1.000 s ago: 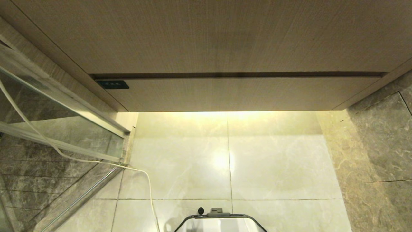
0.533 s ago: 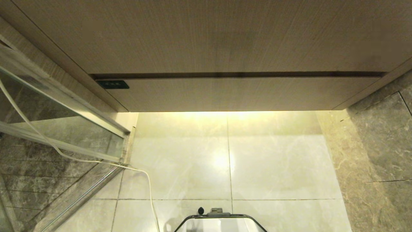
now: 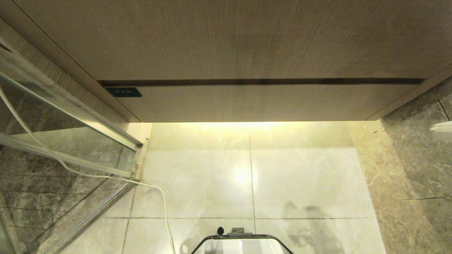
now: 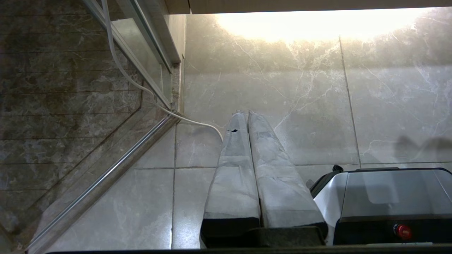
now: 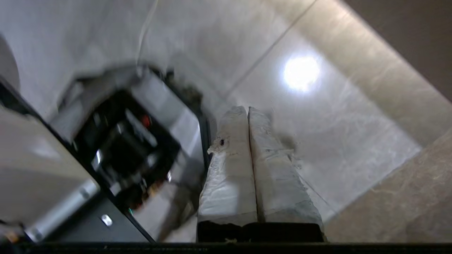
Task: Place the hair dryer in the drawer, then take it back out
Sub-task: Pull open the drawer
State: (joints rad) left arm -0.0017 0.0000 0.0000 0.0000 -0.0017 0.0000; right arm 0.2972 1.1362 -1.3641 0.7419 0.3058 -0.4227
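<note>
The drawer [image 3: 261, 104] is the low, wide wood-grain front under the taller panel [image 3: 247, 38]; it stands closed. The hair dryer is out of view. My right gripper [image 5: 247, 108] is shut with nothing between its wrapped fingers, and it hangs over the pale floor tiles beside the robot base [image 5: 123, 141]. A pale blur of that arm [image 3: 441, 127] shows at the right edge of the head view. My left gripper [image 4: 246, 113] is shut and empty, parked low over the floor next to the base [image 4: 388, 197].
A glass partition with a metal rail [image 3: 70, 116] runs along the left. A white cable [image 3: 160, 197] trails from it across the floor tiles. A small black panel [image 3: 123, 92] sits at the drawer's left end. A dark marble wall [image 3: 416, 158] closes the right side.
A pale blur of my right arm has come in at the right edge of the head view, and its shadow has appeared on the lower right floor tile. The left arm is still.
</note>
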